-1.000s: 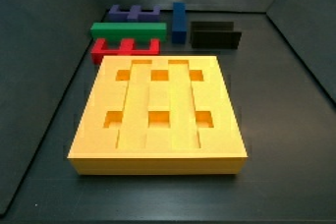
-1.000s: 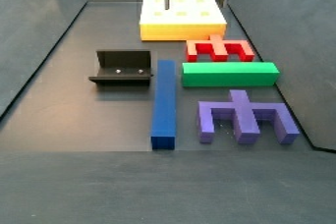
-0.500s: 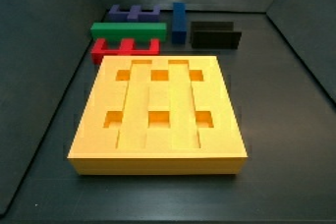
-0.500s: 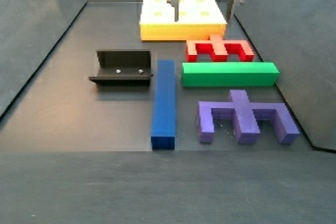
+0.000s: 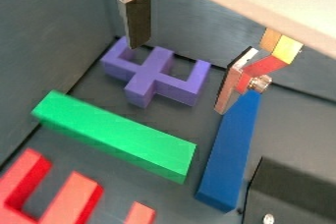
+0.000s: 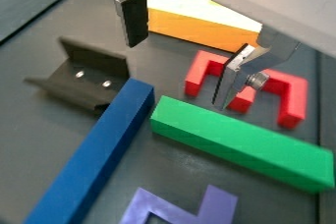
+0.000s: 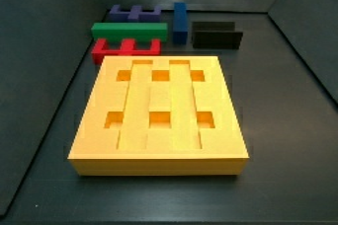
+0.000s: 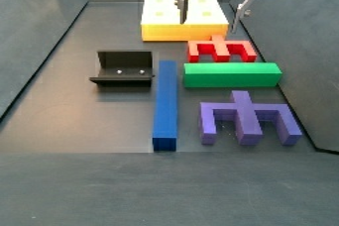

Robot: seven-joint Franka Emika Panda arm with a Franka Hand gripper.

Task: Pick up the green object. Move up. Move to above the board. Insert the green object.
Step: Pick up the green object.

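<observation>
In a side view, the fixture (image 8: 123,68) stands at the left, and just right of it the long blue bar (image 8: 166,106) runs from near to far. Right of the blue bar lies the green object (image 8: 233,74), flat on the floor, crosswise, between the red notched block (image 8: 224,50) on its far side and the purple block (image 8: 248,117) on its near side. The board (image 8: 184,17) is farther away, behind the red block.

The gripper (image 8: 209,8) hangs in the air above the green object's end by the blue bar, with its jaws spread wide and nothing between them. In a wrist view both fingers (image 6: 132,17) show apart, with the green object (image 6: 241,142) below and free.

I judge the green bar to be stiff, light and smooth, probably a little slippery. It seems best to take it at the middle of its length, across the narrow width, so it does not tilt. The red block is close to one long side, so the finger there has little room.
</observation>
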